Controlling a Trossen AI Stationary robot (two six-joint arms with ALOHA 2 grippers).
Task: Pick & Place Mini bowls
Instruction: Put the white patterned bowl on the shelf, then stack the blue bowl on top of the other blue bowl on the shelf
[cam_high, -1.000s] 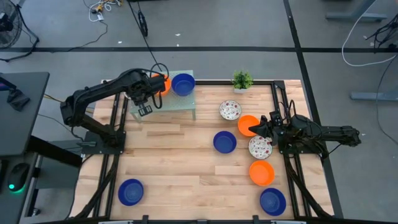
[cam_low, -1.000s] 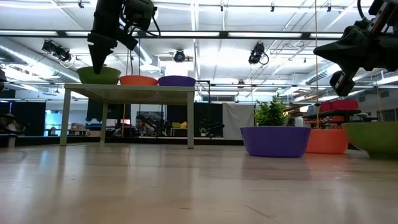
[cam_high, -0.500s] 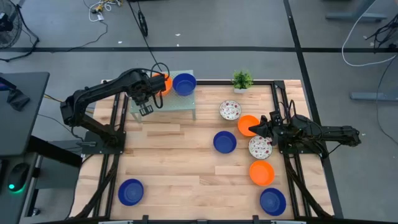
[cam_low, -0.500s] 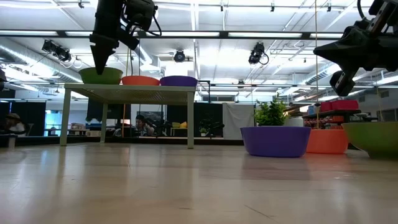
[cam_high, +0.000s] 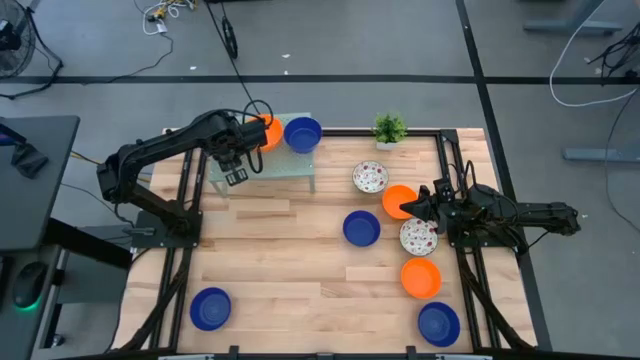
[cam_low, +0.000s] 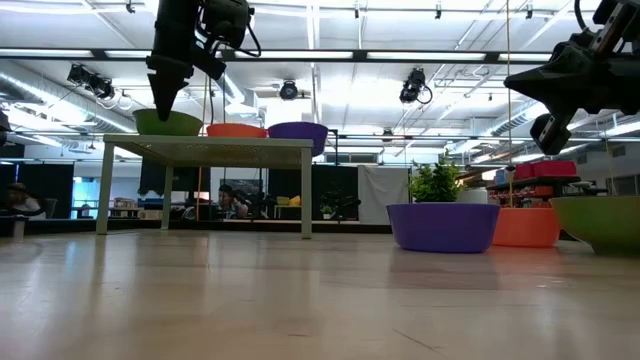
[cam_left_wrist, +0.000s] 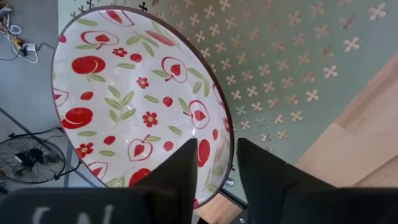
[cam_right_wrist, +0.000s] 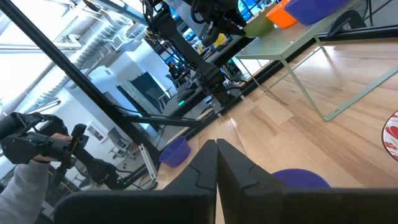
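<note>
The left arm reaches from its base at the table's left edge toward the far left corner, bent at the elbow, with the left gripper (cam_high: 236, 176) pointing down over the small green raised shelf (cam_high: 285, 166). In the left wrist view the two dark fingers (cam_left_wrist: 180, 171) are set narrowly, one on each side of the rim of the white red-patterned bowl (cam_left_wrist: 134, 99), which rests on the shelf's perforated top. In the low view the gripper (cam_low: 166, 95) comes down onto that bowl at the shelf's left end. Beside it on the shelf sit an orange bowl (cam_high: 266, 131) and a blue bowl (cam_high: 302, 133); the blue one overhangs the far right corner of the shelf. The right arm lies low along the table's right edge, extended toward the centre, with the right gripper (cam_high: 410, 208) over the near edge of another orange bowl (cam_high: 397, 199); in the right wrist view its fingers (cam_right_wrist: 239, 171) are pressed together with nothing between them. On the wooden table (cam_high: 290, 270) lie a second patterned bowl (cam_high: 371, 178), a third patterned bowl (cam_high: 418, 237) just beside the right gripper, a blue bowl at centre (cam_high: 361, 228), an orange bowl (cam_high: 421, 277) and a blue bowl (cam_high: 438, 323) near the right front, and a blue bowl (cam_high: 210, 308) at the left front. A small potted plant (cam_high: 389, 129) stands at the far edge.
</note>
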